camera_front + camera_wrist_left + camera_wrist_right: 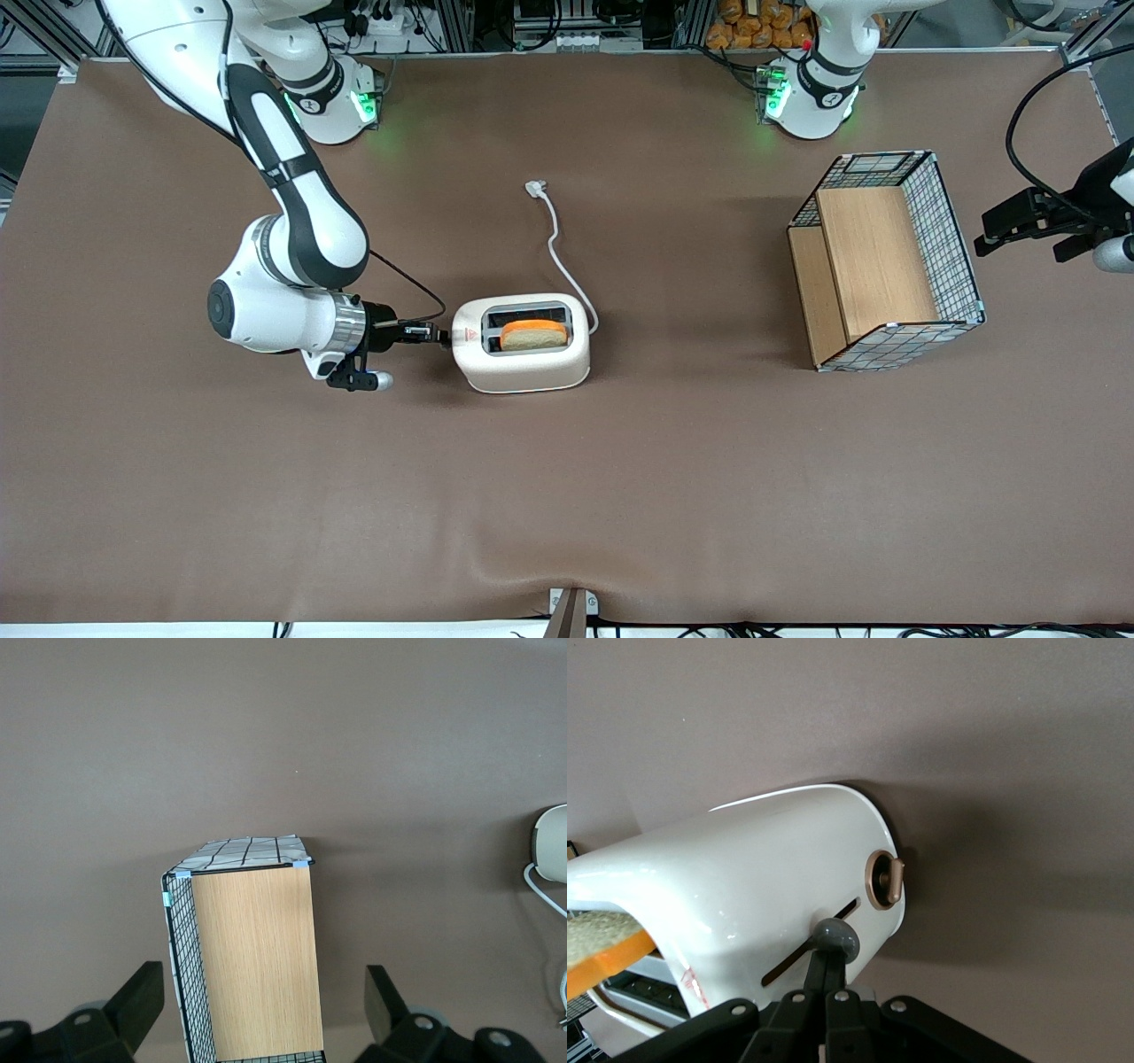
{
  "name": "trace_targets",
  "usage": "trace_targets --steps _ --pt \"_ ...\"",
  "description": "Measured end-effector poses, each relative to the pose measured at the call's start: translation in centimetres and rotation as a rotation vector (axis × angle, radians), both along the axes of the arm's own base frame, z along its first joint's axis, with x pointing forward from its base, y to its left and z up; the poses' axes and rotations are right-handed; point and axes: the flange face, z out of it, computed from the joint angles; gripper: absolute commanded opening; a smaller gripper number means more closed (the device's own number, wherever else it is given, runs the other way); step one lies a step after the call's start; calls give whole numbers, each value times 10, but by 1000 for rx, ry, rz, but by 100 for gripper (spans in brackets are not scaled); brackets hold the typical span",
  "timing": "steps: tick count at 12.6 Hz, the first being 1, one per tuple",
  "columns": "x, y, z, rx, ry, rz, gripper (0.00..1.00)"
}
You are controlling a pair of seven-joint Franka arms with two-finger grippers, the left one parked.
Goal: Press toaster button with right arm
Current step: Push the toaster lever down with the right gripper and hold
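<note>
The large white right arm [292,221] held its black end effector [425,334], fingers clenched together, against the small grey round-tipped button [835,939]; the rounded white plastic toaster [523,344], mid-desk, looked light and slippery, likely sliding unless pressed straight along the slot.

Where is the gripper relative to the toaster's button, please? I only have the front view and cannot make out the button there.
Observer: In the right wrist view the gripper is shut, and its tips appear to touch the grey button on the toaster.
Operator: Thank you. Is there anything else on that narrow end?
Observer: Yes, a bronze dial sits beside the button's slot.
</note>
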Motion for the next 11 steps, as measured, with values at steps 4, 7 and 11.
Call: trace_targets --steps 4,7,11 --pt "0 1 -5 -4 0 -4 0" --pt "0 1 -13 -10 1 -8 0" --pt "0 3 -26 -22 -1 -16 0"
